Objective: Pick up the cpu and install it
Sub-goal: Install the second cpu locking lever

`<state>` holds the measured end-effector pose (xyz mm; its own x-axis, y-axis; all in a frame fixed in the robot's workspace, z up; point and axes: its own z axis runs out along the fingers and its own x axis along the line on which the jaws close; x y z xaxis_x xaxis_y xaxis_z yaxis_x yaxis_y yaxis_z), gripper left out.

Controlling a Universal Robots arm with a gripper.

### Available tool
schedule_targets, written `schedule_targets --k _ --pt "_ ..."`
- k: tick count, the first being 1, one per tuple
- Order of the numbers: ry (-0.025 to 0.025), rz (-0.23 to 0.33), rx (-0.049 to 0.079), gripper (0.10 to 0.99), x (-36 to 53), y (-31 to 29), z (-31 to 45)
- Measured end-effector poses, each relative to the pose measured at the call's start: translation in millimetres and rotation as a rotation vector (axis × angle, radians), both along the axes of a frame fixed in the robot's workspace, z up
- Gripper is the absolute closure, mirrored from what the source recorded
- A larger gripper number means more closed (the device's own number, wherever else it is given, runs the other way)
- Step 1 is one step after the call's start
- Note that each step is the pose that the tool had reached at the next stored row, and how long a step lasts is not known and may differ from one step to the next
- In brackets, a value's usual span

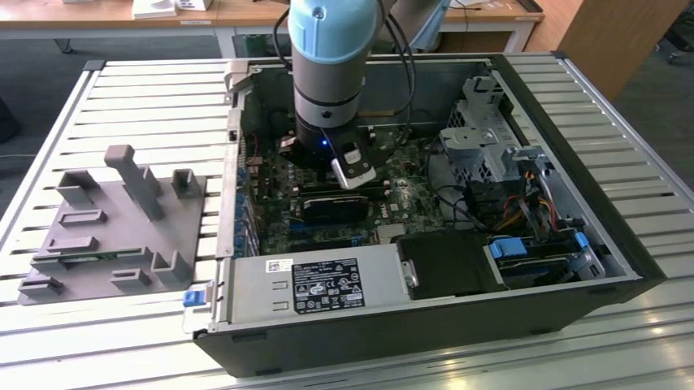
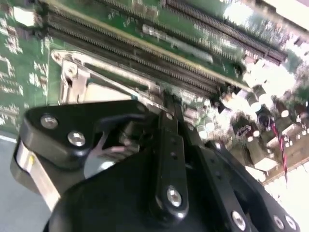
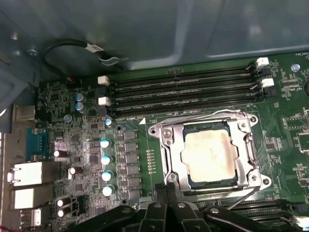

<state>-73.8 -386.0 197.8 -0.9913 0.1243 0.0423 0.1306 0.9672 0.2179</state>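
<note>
Black linkage of our gripper (image 3: 166, 212) is sitting nearest the lens in both wrist views; its jaws are pressed together.

Item: cpu (image 3: 211, 153), pale square, lying inside the metal-framed socket (image 3: 164, 133) on the green motherboard (image 3: 67, 92), just beyond the gripper.

Handling note: we are judging that seating needs a level, square approach and light pressure.

Containers: open computer case (image 1: 639, 268) holding motherboard, cables, drive cage; grey tray (image 1: 65, 244) standing on the slatted counter (image 1: 130, 97), close beside the case.
</note>
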Motion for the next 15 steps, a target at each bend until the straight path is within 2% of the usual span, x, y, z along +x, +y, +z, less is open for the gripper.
schedule_targets --k 5,15 --pt "0.0 0.0 0.014 0.98 -0.5 0.0 1.5" --pt "0.0002 0.0 0.015 0.98 -0.3 0.0 24.6"
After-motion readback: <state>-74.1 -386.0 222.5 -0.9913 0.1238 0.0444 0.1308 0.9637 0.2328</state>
